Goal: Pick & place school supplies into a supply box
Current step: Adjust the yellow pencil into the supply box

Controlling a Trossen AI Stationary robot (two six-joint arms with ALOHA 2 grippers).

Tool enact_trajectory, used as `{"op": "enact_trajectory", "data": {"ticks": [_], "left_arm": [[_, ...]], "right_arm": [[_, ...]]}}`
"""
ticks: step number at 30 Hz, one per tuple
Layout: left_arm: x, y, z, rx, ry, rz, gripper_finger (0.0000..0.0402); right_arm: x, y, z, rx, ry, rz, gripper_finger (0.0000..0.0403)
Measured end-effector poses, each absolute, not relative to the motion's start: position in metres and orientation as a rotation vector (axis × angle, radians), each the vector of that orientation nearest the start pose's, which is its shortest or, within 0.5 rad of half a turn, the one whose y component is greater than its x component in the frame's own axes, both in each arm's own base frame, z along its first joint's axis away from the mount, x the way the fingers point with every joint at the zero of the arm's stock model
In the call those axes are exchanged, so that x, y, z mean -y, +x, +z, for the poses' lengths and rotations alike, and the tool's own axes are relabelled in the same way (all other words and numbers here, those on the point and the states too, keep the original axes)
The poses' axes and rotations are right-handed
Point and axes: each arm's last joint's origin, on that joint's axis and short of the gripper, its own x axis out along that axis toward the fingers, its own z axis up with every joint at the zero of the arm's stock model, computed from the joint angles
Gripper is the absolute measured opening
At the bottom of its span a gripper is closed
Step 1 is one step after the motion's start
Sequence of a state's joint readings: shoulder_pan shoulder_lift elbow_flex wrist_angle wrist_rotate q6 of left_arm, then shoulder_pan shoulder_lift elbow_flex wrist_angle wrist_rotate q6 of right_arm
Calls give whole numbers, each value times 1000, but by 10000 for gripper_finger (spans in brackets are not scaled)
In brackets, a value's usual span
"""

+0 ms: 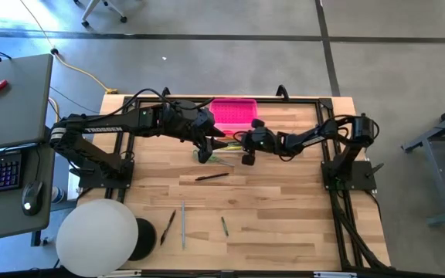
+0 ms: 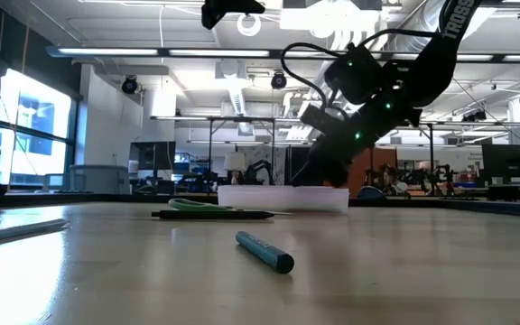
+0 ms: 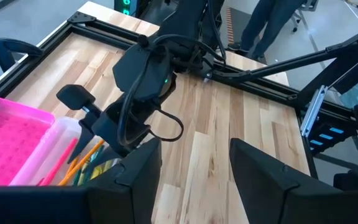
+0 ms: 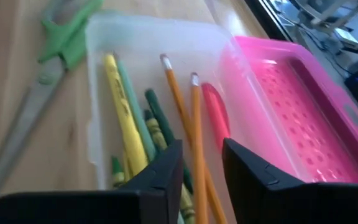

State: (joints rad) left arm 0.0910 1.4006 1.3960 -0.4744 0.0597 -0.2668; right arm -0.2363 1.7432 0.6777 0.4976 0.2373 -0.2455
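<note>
The supply box lies open at the table's far middle, its pink lid [image 1: 234, 112] flat beside its clear base [image 4: 101, 74]. In the base lie a yellow pencil [image 4: 120, 112], green ones [image 4: 157, 124], two orange pencils [image 4: 194, 124] and a pink-red pen [image 4: 215, 112]. My right gripper [image 4: 202, 168] stands open just above the base, slanting down, with an orange pencil lying below its gap. Green-handled scissors [image 4: 48, 81] lie on the table beside the base. My left gripper [image 3: 194, 168] hangs open, higher up, on the box's left side.
Loose on the near half of the table lie a dark pen [image 1: 211, 177], a black pen [image 1: 167, 228], a grey pencil [image 1: 183, 224] and a green pen [image 1: 224, 225]. A white dome [image 1: 97, 235] sits at the near left corner. A black frame [image 1: 300, 100] rims the table.
</note>
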Motion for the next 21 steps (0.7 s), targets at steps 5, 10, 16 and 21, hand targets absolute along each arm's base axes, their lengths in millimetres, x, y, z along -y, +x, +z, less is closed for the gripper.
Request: {"op": "enact_trajectory", "data": {"ticks": [5,10,16,21], "left_arm": [[-26,305,378,-471,-298,94,223],[-26,305,378,-471,-298,94,223],[-26,305,378,-471,-298,94,223],[-26,305,378,-471,-298,94,223]], "right_arm": [[80,303,121,-701,-245,-384,100],[79,302,120,-722,-234,-354,97],[85,300,119,-746,-254,-391,81],[92,297,118,-748,-229,-378,25]]}}
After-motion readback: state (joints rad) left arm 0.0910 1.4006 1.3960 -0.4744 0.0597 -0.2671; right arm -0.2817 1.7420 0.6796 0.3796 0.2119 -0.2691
